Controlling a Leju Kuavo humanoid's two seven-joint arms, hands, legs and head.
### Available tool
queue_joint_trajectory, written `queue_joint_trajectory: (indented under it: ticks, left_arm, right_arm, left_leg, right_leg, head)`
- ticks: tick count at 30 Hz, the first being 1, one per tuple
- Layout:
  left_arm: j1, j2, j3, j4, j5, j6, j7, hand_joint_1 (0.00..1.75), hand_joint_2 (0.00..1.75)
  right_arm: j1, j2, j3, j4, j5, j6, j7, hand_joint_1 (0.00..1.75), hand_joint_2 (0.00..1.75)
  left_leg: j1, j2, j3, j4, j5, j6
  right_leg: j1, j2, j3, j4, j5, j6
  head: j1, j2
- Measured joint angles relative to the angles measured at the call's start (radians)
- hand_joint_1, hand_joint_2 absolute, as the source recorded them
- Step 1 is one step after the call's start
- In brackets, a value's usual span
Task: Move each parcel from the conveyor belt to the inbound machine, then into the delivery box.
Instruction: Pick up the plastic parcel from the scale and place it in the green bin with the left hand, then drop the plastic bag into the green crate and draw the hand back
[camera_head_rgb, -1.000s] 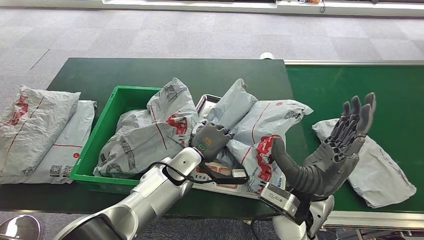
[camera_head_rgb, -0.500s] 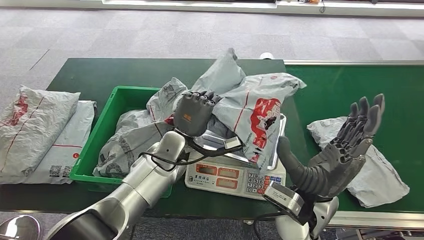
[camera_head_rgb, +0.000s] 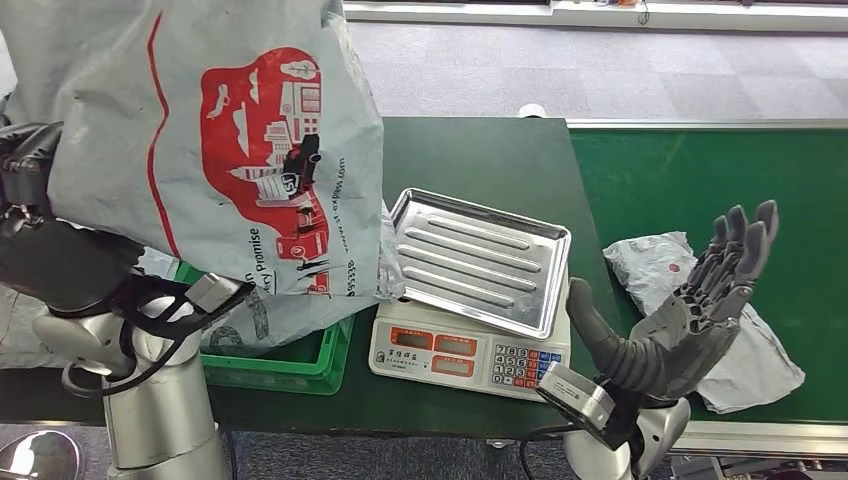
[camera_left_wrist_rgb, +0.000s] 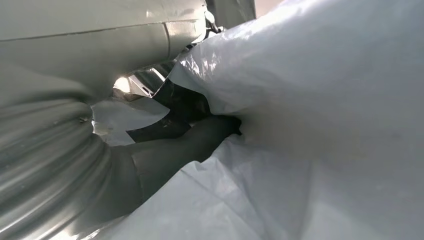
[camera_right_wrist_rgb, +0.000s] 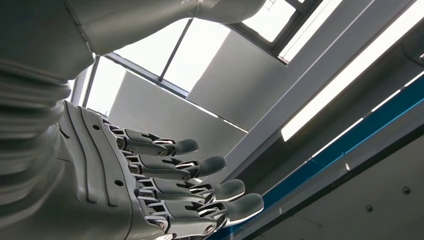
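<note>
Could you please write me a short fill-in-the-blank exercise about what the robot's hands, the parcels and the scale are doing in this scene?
1. The left hand holds a grey parcel up above the ____ crate.
2. The metal tray on the scale has ____ parcels on it.
3. The right hand holds nothing and its fingers are ____.
4. One crumpled parcel lies on the green ____ belt.

Missing words: green; no; apart; conveyor

A parcel-sorting test floor in an office-like hall: green conveyor belt (camera_head_rgb: 700, 170), weighing scale (camera_head_rgb: 470, 350) on a green worktop (camera_head_rgb: 470, 150), green crate (camera_head_rgb: 290, 365), grey carpet tiles (camera_head_rgb: 600, 70).
</note>
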Motion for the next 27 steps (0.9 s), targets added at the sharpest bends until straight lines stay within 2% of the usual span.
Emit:
queue_joint_trajectory:
  ticks: [5,7,9,11,12,14,15,16,17,20,23,27]
  left_arm:
    - [0.011,-0.001,0.096,-0.087,-0.029,-0.001,0.028,1.75,1.75]
    - [0.016,-0.001,0.125,-0.102,-0.108,-0.001,0.103,1.75,1.75]
    - [0.021,0.008,0.136,-0.090,-0.196,-0.005,0.240,1.75,1.75]
    - [0.023,0.069,0.118,-0.028,-0.235,-0.039,0.474,1.75,1.75]
    - [0.020,0.126,0.088,0.022,-0.236,-0.079,0.647,1.75,1.75]
    - [0.006,0.234,-0.023,0.132,-0.237,-0.176,1.039,1.75,1.75]
    - [0.003,0.274,-0.091,0.183,-0.238,-0.216,1.193,1.75,1.75]
    - [0.003,0.299,-0.156,0.228,-0.238,-0.241,1.282,1.75,1.75]
    - [0.006,0.320,-0.211,0.269,-0.238,-0.259,1.313,1.75,1.75]
    - [0.012,0.361,-0.291,0.367,-0.239,-0.307,1.210,1.75,1.75]
    - [0.015,0.376,-0.304,0.448,-0.239,-0.342,1.114,1.75,1.75]
    - [0.019,0.384,-0.305,0.529,-0.239,-0.362,1.082,1.75,1.75]
  right_arm:
    - [0.000,0.000,0.000,0.001,0.013,0.000,0.014,0.00,1.75]
    - [0.001,0.000,-0.001,0.001,0.021,0.000,0.019,0.00,1.75]
    - [0.005,0.000,-0.002,-0.002,0.032,0.000,0.029,0.00,1.75]
    - [0.016,0.000,-0.005,-0.012,0.042,0.000,0.044,0.00,1.75]
    - [0.024,0.000,-0.007,-0.019,0.046,0.000,0.054,0.00,1.75]
    - [0.035,-0.001,-0.011,-0.032,0.050,-0.001,0.074,0.00,1.75]
    - [0.038,-0.001,-0.012,-0.036,0.051,-0.001,0.084,0.00,1.75]
    - [0.040,-0.002,-0.013,-0.039,0.053,-0.001,0.093,0.00,1.75]
    - [0.041,-0.003,-0.013,-0.041,0.055,-0.001,0.100,0.00,1.75]
    - [0.045,-0.004,-0.013,-0.043,0.060,-0.001,0.117,0.00,1.75]
    - [0.047,-0.005,-0.013,-0.044,0.062,-0.001,0.128,0.00,1.75]
    - [0.049,-0.007,-0.013,-0.044,0.063,-0.001,0.139,0.00,1.75]
  left_leg:
    - [0.000,0.000,0.001,0.000,0.001,0.000]
    - [0.000,0.000,0.001,0.000,0.001,0.000]
    - [0.000,-0.001,0.001,0.000,0.000,0.000]
    - [0.000,-0.001,0.002,0.000,0.000,0.000]
    - [0.000,0.000,0.003,0.000,0.000,-0.001]
    - [0.001,0.002,0.003,0.000,0.001,-0.002]
    - [0.001,0.002,0.003,0.000,0.001,-0.002]
    - [0.002,0.002,0.002,-0.001,0.002,-0.002]
    - [0.002,0.002,0.002,-0.001,0.002,-0.002]
    - [0.001,0.005,0.002,0.000,0.002,-0.002]
    - [0.000,0.004,0.002,0.000,0.001,-0.002]
    - [0.000,0.003,0.001,0.000,0.001,-0.002]
  right_leg:
    - [0.000,0.000,0.000,0.000,0.000,0.000]
    - [0.000,0.000,0.000,0.000,0.000,0.000]
    - [0.000,-0.001,0.000,0.000,0.000,0.000]
    - [-0.001,0.000,-0.001,0.000,0.000,0.000]
    - [0.000,0.001,-0.002,0.000,0.000,-0.001]
    - [0.001,0.002,-0.002,0.000,0.001,-0.003]
    - [0.001,0.002,-0.001,0.000,0.001,-0.003]
    - [0.002,0.001,0.000,0.000,0.001,-0.003]
    - [0.002,0.001,0.000,0.000,0.002,-0.003]
    - [0.000,0.004,-0.001,0.000,0.003,-0.003]
    - [0.000,0.003,-0.001,0.000,0.003,-0.003]
    - [0.000,0.003,-0.002,0.000,0.002,-0.003]
  head:
    - [0.000,0.000]
    - [0.000,0.000]
    - [0.000,0.000]
    - [0.000,0.000]
    - [0.000,0.000]
    - [-0.001,0.000]
    - [-0.001,0.000]
    - [0.000,0.000]
    - [0.000,0.000]
    - [0.000,0.000]
    - [0.000,0.000]
    - [0.000,0.000]
